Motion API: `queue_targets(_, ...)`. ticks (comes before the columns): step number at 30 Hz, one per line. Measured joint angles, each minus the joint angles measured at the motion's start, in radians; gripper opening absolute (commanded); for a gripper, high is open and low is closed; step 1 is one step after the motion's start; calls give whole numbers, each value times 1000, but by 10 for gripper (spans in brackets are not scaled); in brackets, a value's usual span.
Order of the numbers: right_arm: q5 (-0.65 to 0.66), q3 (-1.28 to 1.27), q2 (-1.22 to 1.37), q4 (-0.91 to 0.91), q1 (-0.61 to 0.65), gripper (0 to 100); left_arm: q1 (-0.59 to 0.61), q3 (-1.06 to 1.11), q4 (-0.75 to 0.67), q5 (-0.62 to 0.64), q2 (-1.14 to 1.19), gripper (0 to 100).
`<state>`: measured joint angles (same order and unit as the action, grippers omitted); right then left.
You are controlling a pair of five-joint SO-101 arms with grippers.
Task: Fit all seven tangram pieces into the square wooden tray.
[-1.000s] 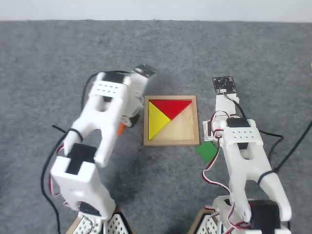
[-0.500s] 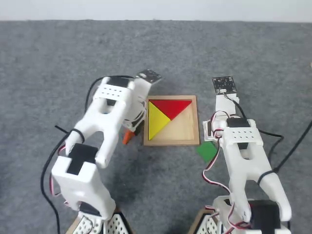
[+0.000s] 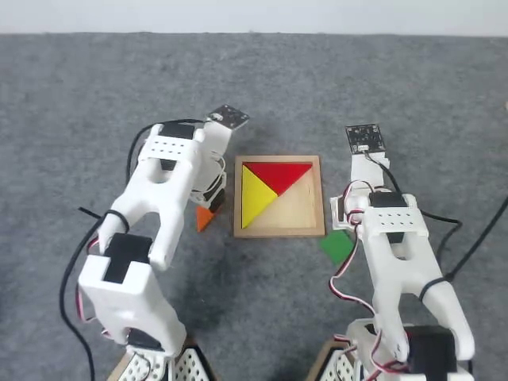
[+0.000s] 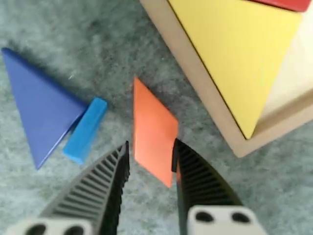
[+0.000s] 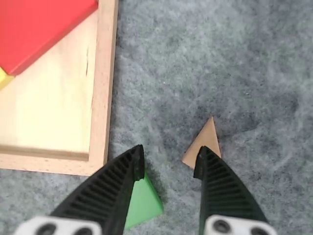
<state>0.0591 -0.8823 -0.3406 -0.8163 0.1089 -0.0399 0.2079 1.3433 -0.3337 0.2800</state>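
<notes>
Left claw (image 4: 149, 149) gapes astride the orange piece (image 4: 154, 129) on the counter (image 3: 95, 87), with a blue triangle (image 4: 39, 105) and a light-blue block (image 4: 85, 129) touching alongside. Right claw (image 5: 168, 156) is likewise parted and holds nothing; a green piece (image 5: 142, 203) and a tan triangle (image 5: 204, 144) lie near. Beyond, the tray (image 3: 278, 230) holds the yellow triangle (image 3: 255, 198) and the red triangle (image 3: 278, 175).

Bkgd: desk (image 3: 71, 87) covered edge to edge w/ grey, fuzzy, carpet-like fabric, mottled light/dark; fibre texture visible close up in both wrist views. Far edge of desk in high view meets a pale strip (image 3: 254, 16): flat, whitish, featureless; wall or board, cannot tell which. Light: soft, even, approx. overhead; shadows on fabric faint, blurred-edged.
</notes>
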Motion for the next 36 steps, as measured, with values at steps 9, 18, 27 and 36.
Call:
queue_targets(9, 0, 0, 0, 0, 0, 169, -2, 55, -21, -40, 0, 203)
queue_targets(18, 0, 0, 0, 0, 0, 169, 0, 101, -117, -41, 0, 203)
queue_targets(27, 0, 0, 0, 0, 0, 169, 0, 60, -41, -35, -83, 203)
queue_targets(36, 0, 0, 0, 0, 0, 169, -15, 233, -97, -12, -494, 203)
